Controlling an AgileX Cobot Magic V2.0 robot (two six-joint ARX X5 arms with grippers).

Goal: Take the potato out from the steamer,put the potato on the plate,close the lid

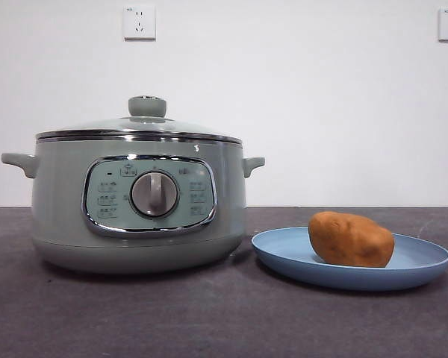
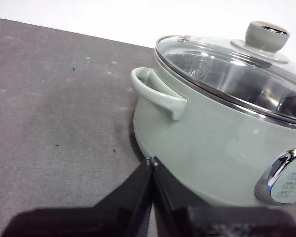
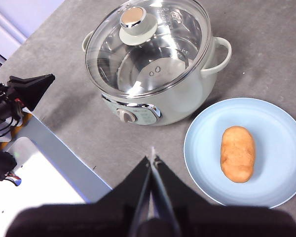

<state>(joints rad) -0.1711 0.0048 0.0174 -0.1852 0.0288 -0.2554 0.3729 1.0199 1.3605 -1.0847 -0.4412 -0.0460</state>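
Observation:
The sage-green steamer (image 1: 138, 205) stands at the left with its glass lid (image 1: 138, 125) sitting on it. To its right, the orange-brown potato (image 1: 351, 239) lies on the light-blue plate (image 1: 284, 252). From high above, the right wrist view shows the steamer (image 3: 187, 98), the lid (image 3: 148, 49), the potato (image 3: 238, 153) and the plate (image 3: 276, 133). My right gripper (image 3: 152, 158) is shut and empty, above the table in front of the steamer. My left gripper (image 2: 151, 162) is shut and empty, low beside the steamer (image 2: 207, 148), near its side handle (image 2: 158, 94).
Dark grey table cloth (image 1: 209, 321) covers the table. A white wall with two sockets (image 1: 139, 22) stands behind. In the right wrist view the table's edge and white robot base (image 3: 44, 197) lie beside the steamer, and the other arm's black gripper (image 3: 32, 89) shows there.

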